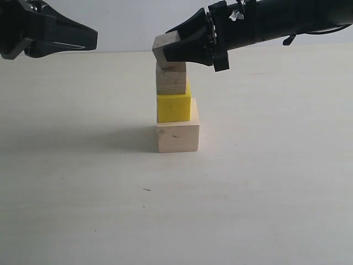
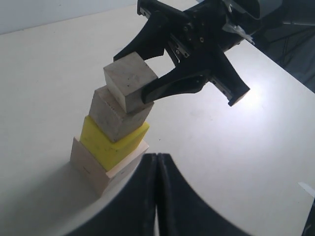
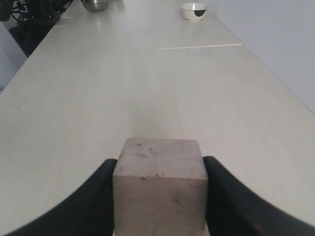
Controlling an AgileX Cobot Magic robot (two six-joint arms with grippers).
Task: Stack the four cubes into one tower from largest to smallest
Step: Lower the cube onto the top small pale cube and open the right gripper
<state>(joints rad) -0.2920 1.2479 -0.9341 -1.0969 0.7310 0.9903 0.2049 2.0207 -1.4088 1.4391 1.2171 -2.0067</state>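
Note:
The tower stands mid-table: a large pale wood cube (image 1: 177,138) at the bottom, a yellow cube (image 1: 173,108) on it, and a smaller wood cube (image 1: 171,81) on top. My right gripper (image 1: 168,48) is shut on the smallest wood cube (image 1: 165,44), which it holds tilted, its low edge against the top of the stack. The right wrist view shows this cube (image 3: 160,184) between both fingers (image 3: 98,196). The left wrist view shows the stack (image 2: 110,142) and the held cube (image 2: 129,81). My left gripper (image 1: 91,37) hovers shut and empty at the upper left, with its fingertips (image 2: 158,157) pressed together.
A white bowl (image 3: 193,11) and a metal bowl (image 3: 95,5) sit at the far end of the table. The table's edge (image 2: 290,73) runs behind the right arm, with a pale wall beyond it.

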